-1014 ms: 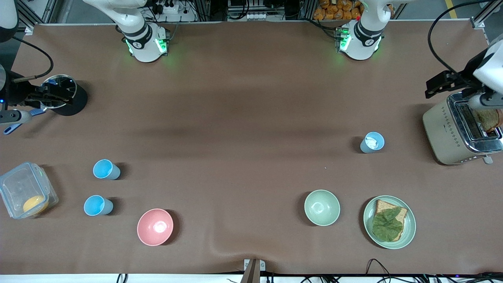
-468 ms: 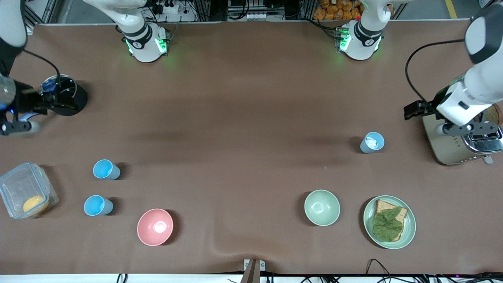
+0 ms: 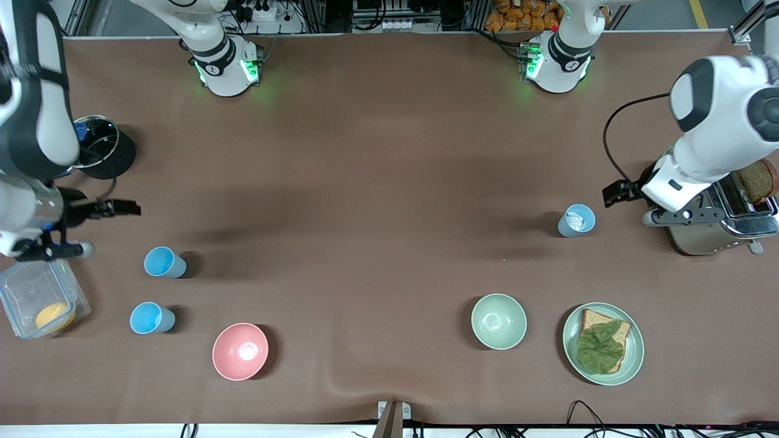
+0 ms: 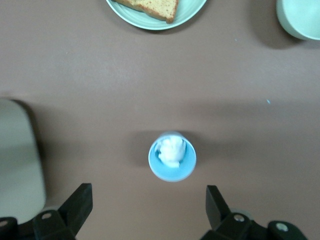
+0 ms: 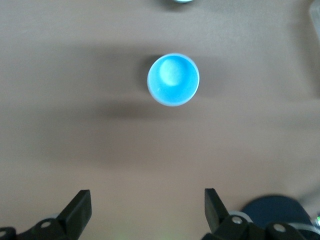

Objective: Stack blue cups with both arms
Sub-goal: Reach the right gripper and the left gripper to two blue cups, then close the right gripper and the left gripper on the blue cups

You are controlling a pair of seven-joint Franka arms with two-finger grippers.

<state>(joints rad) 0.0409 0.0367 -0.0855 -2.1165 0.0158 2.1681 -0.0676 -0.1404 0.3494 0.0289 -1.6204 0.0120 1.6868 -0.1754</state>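
Two bright blue cups [image 3: 164, 263] [image 3: 151, 318] stand upright at the right arm's end of the table. A paler blue cup [image 3: 576, 220] with something white inside stands at the left arm's end, beside the toaster [image 3: 694, 243]. My right gripper [image 3: 118, 208] hangs open over the table between the black holder [image 3: 106, 159] and the first blue cup [image 5: 173, 80]; its own view shows my right gripper [image 5: 147, 197] empty. My left gripper [image 3: 614, 193] hangs open over the table close by the pale cup [image 4: 172, 156]; seen from the wrist, my left gripper [image 4: 149, 192] holds nothing.
A pink bowl [image 3: 240, 351] and a pale green bowl [image 3: 498, 321] sit nearer the front camera. A green plate [image 3: 636, 347] carries bread and a leaf. A clear container [image 3: 36, 298] stands at the right arm's end.
The right gripper has left the black holder and come toward the bright blue cups. The left gripper has swung away from the toaster toward the pale cup. Both stay open.
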